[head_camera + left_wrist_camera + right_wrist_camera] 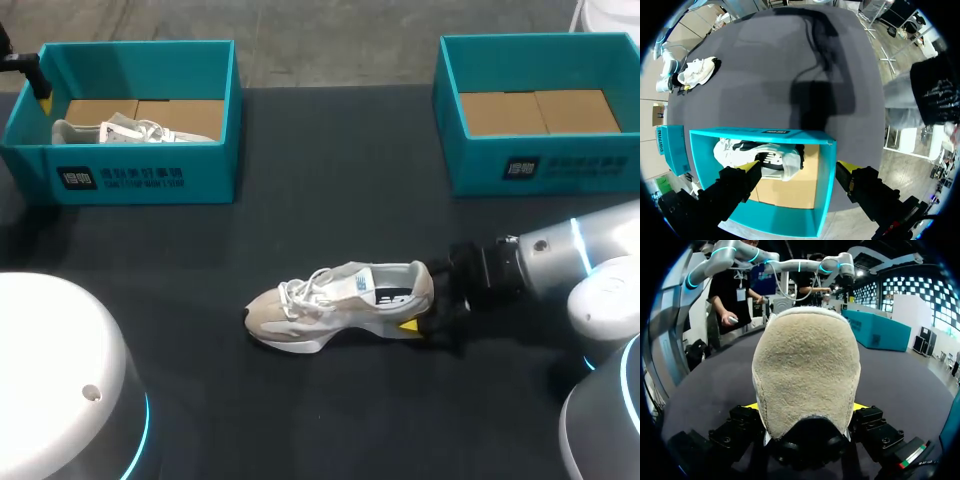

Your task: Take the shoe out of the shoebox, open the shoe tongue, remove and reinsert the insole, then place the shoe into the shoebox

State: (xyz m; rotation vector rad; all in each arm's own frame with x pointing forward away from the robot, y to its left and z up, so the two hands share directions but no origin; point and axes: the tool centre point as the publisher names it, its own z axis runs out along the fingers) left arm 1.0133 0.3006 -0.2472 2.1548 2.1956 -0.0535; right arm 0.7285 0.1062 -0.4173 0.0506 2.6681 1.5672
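Right gripper (422, 300) (clasping shoe (335, 305)), two shoes (130, 130), two shoeboxes (130, 182) (540, 168)

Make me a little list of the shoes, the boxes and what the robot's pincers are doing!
shoe on the table: stands on its sole mid-table, toe toward the robot's left
right pincer: shut on that shoe's heel, one finger on each side
left box: teal, holds a second shoe
shoe in the left box: white, lying at one end
left pincer: open, one finger over the left box's inside, the other outside its wall
right box: teal, only its cardboard floor shows
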